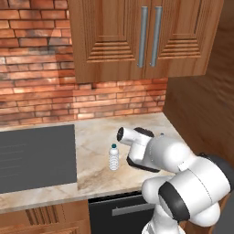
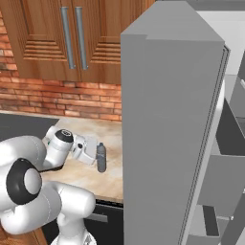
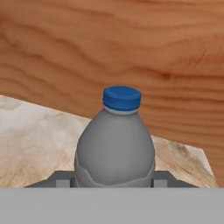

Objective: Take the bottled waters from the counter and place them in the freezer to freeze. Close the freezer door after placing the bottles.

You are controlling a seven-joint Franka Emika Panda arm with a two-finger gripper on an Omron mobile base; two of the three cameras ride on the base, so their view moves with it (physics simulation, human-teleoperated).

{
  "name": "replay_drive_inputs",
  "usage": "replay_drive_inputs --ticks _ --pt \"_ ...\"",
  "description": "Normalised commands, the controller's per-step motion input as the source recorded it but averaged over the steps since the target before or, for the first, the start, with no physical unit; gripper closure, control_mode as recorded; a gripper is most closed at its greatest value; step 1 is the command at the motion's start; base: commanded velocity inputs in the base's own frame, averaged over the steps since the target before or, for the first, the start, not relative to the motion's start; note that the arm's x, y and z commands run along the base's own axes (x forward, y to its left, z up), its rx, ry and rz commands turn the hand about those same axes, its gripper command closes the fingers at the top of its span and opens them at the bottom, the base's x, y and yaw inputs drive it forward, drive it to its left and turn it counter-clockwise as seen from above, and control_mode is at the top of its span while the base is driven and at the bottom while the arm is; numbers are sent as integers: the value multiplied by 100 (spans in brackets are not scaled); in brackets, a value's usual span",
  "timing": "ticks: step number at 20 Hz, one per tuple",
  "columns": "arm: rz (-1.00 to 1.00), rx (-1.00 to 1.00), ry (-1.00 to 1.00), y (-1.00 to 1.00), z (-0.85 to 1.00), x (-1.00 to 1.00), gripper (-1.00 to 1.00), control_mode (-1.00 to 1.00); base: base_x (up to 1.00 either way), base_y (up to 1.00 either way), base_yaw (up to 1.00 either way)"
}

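We've got our hand (image 2: 95, 156) clamped on the dark grey water bottle (image 3: 114, 146), around the middle of its body, below the shoulder. That's the spot: stiff enough there, while smooth plastic could slip, and a full bottle likely carries some weight. It stands upright on the bench (image 1: 98, 137), blue cap (image 3: 122, 98) on top, near the wooden side wall (image 3: 131, 52). Further left waits the clear ribbed bottle (image 1: 114, 157). At right, the freezer door (image 2: 167, 143) stands open.
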Motion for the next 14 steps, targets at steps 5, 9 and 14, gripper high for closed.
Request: replay_drive_inputs --ticks 5,9,14 --pt "11 1 -1 0 27 -31 100 -100 0 0 0" --pt "32 6 -1 2 86 -53 100 -100 0 0 0" --pt "50 9 0 0 99 -47 100 -100 0 0 0"
